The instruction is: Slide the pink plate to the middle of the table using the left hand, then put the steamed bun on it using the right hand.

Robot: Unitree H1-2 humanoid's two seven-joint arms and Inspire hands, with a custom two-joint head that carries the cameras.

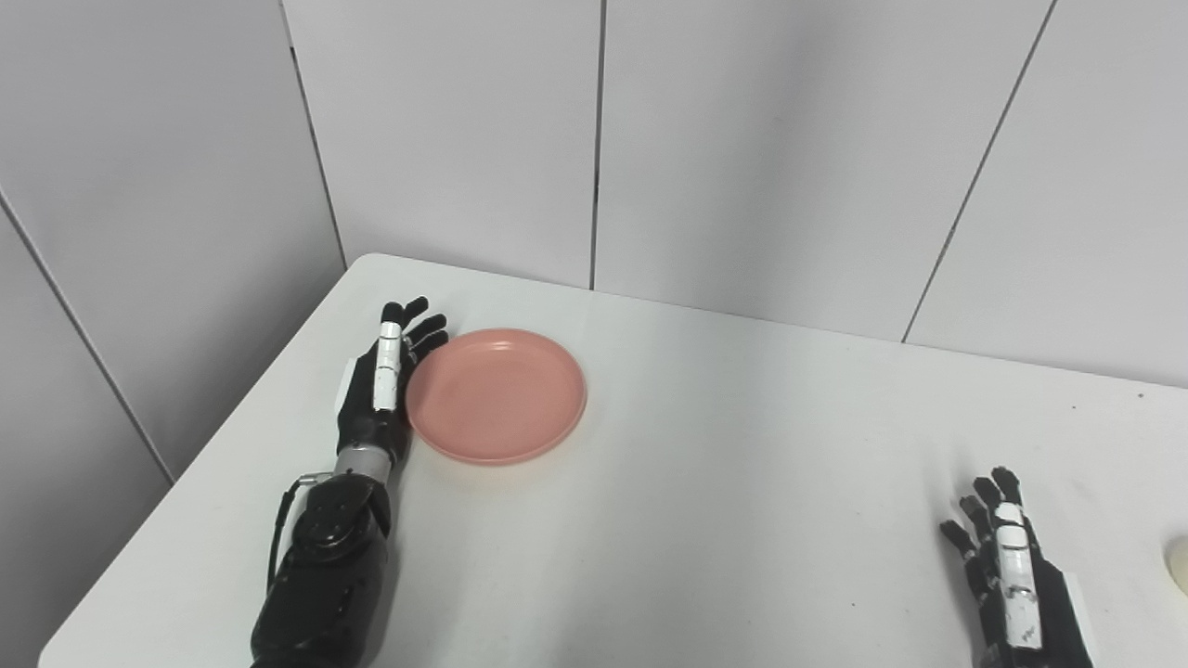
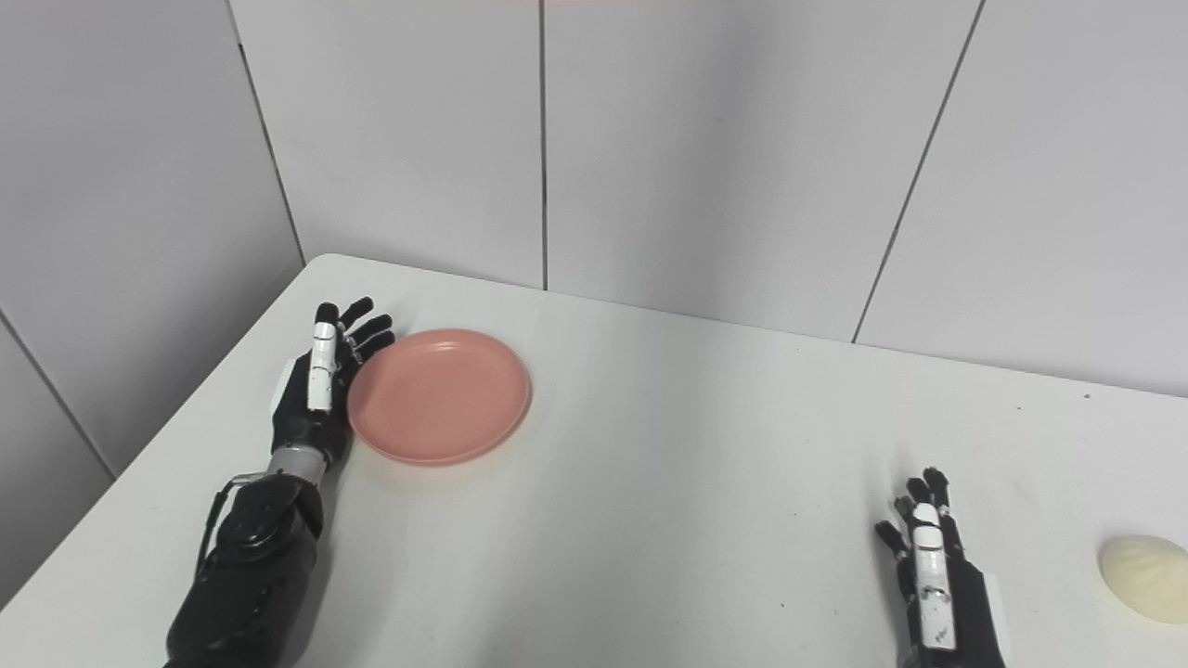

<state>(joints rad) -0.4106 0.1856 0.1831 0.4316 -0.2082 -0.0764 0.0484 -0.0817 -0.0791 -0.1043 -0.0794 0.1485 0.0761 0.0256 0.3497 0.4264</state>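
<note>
Nearest you, your right hand (image 2: 936, 594) rests low over the table (image 2: 668, 482), fingers spread and holding nothing. The steamed bun (image 2: 1146, 577) lies just to its outer side, near but apart, and in the left eye view it is almost cut off by the frame edge. It looks soft and pale, likely light and easily dented, so you would do well to cup it from above with fingers on both flanks rather than pinch its top; a hard squeeze could mark the skin.

Farther out, your left hand (image 1: 385, 385) stands edge-on with its fingers straight and apart, gripping nothing. The pink plate (image 1: 497, 394) sits immediately on its inner side, rim against or just beside the palm edge; you cannot tell from here whether they truly touch. The plate looks like stiff, light plastic with a low raised lip, and it should slide readily on the smooth tabletop. Push flat against the rim's far-left arc, low down, and go steadily, since a light plate may skate ahead or spin off the fingers.
</note>
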